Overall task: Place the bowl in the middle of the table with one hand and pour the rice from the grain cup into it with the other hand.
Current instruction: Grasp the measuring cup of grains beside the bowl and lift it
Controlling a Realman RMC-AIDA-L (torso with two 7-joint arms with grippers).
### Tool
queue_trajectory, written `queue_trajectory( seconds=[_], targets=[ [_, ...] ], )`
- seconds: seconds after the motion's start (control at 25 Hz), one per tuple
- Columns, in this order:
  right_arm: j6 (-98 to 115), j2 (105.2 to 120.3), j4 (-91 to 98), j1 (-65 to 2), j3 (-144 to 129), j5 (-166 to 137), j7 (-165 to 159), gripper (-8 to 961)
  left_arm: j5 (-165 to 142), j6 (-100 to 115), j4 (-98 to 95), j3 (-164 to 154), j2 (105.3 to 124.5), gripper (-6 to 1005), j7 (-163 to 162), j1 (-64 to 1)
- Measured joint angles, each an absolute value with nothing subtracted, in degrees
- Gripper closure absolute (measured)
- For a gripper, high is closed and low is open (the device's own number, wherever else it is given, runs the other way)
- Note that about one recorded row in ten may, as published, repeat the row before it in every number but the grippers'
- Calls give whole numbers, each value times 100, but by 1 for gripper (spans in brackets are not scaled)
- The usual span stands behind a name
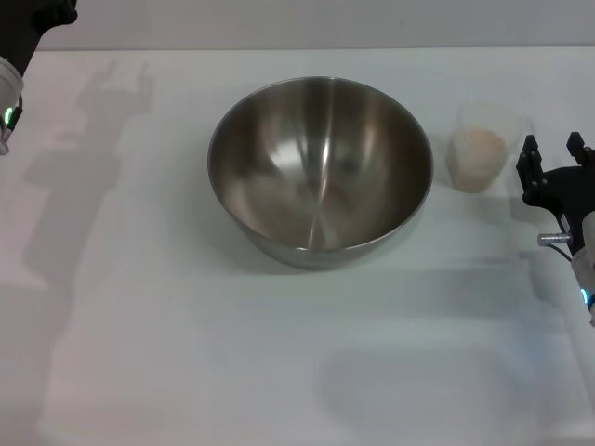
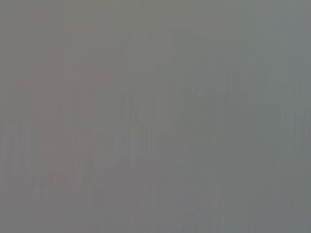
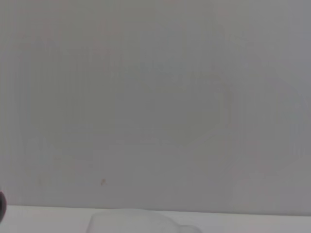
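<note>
- My left pincer (image 1: 73, 1) sits at the far left edge of the head view, mostly cut off; I cannot tell how its jaws stand.
- The matte white bench (image 1: 186, 372) carries the bowl (image 1: 321, 172) at its middle: round, shiny steel, nothing inside it.
- Just right of the bowl stands the frosted, tapered cup (image 1: 481, 147), heaped with pale rice (image 1: 480, 149).
- My right pincer (image 1: 553, 149) hovers just right of the cup, fingers spread, gripping nothing.
- The right wrist view shows a blank wall, the bench edge (image 3: 48, 218) and the top of the cup; the left wrist view is plain grey.
</note>
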State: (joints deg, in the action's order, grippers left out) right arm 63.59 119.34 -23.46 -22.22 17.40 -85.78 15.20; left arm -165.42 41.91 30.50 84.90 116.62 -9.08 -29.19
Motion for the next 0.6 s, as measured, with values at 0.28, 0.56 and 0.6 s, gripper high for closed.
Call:
queue_trajectory(
  seconds=[0.28, 0.56, 0.6],
  targets=[
    [6345, 11936, -2338, -2261, 1740, -8578, 1520, 438, -16542, 4207, 3058, 8490, 11669, 548, -824, -2922],
    [6340, 11936, -2337, -2267, 1740, -8578, 1511, 441, -16541, 4192, 3076, 8498, 11673, 548, -795, -2900],
    [6340, 11936, -2337, -2267, 1740, -8578, 1511, 441, -16541, 4191, 3076, 8500, 11671, 548, -809, -2898]
  ],
)
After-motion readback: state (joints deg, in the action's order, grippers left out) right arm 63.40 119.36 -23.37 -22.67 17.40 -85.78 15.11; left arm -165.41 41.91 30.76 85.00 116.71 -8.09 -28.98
